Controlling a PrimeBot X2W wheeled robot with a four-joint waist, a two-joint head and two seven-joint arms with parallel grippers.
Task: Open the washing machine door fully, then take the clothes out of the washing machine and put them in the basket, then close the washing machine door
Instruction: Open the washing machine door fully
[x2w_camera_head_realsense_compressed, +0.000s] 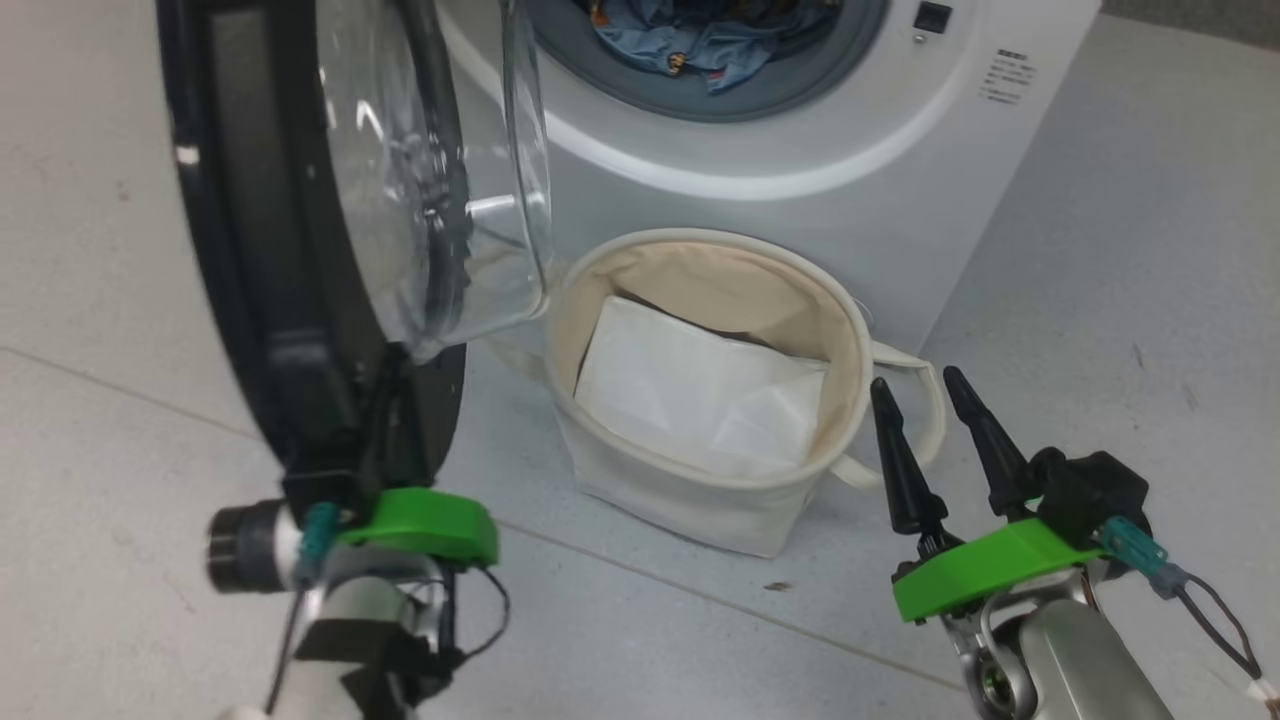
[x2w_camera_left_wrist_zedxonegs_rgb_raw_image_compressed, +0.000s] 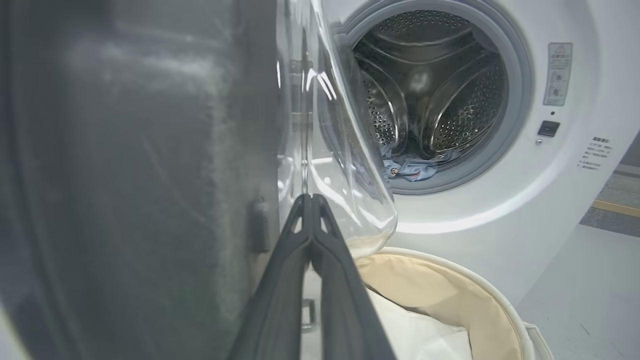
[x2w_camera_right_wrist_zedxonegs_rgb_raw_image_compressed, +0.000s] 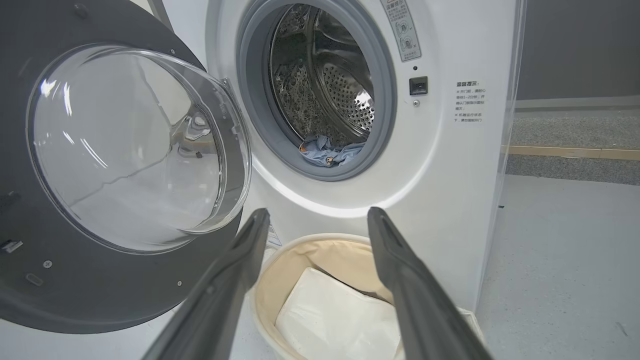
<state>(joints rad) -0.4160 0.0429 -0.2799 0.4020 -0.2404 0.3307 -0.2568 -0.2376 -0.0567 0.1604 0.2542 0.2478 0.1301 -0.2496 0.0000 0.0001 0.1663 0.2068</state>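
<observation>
Left gripper (x2w_camera_left_wrist_zedxonegs_rgb_raw_image_compressed: 311, 198), tapered dark fingers pressed together, sits beside the glossy black-rimmed glass door (x2w_camera_right_wrist_zedxonegs_rgb_raw_image_compressed: 125, 150); right gripper (x2w_camera_right_wrist_zedxonegs_rgb_raw_image_compressed: 318, 212) fingers spread near the round cream canvas basket (x2w_camera_head_realsense_compressed: 705, 243).

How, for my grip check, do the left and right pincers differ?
The left pincer is shut, fingers pressed together; the right pincer is open, fingers apart. The left lies close along the door; the right stands free beside the basket. Both have long dark tapered fingers.
</observation>
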